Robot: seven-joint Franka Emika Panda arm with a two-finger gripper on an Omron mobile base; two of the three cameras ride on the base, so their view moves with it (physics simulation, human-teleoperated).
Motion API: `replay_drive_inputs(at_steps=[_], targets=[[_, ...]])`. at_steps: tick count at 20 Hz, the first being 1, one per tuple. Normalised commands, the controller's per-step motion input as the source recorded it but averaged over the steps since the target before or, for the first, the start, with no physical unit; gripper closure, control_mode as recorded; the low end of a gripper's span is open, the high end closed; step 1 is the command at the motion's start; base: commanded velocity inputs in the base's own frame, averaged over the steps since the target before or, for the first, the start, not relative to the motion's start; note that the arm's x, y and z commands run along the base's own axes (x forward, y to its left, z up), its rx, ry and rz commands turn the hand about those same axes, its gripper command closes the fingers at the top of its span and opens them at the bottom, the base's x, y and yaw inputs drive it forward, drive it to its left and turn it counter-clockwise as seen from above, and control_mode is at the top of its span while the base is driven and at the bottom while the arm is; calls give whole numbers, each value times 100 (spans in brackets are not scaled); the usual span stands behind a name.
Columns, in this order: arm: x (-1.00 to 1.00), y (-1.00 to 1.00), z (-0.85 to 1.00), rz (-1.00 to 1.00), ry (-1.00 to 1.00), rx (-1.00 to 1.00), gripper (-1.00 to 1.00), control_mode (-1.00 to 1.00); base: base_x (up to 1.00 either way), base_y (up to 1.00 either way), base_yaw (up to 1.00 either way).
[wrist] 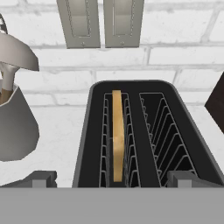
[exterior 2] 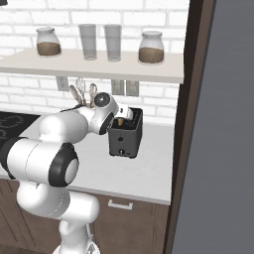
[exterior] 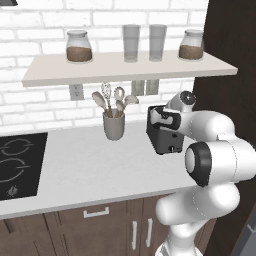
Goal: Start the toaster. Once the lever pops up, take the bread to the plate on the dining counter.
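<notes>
Bread, a pale tan slice, stands upright in the left slot of the black boxy toaster on the white tabletop; the fingers hover above, spread wide, holding nothing.

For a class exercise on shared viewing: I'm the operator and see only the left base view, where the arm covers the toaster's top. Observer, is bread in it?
Observer: Yes. In the hand view the bread stands on edge in the left slot of the toaster; the other slot is bare.
Operator: Is the gripper shut?
Observer: No, the gripper is open, its tips either side of the toaster's near end.
Operator: What's right of the toaster?
Observer: In the right base view, a dark wood panel.
</notes>
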Motion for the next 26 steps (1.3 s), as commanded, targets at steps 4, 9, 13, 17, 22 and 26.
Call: replay_drive_inputs(at_steps=[4,9,13,17,22,26], targets=[[0,0,0,0,0,0,-100,-100,0,0,0],[0,0,0,0,0,0,-100,-100,0,0,0],[0,0,0,0,0,0,-100,-100,0,0,0],[0,0,0,0,0,0,-100,-100,0,0,0],[0,0,0,0,0,0,-100,-100,0,0,0],[0,0,0,0,0,0,-100,-100,0,0,0]])
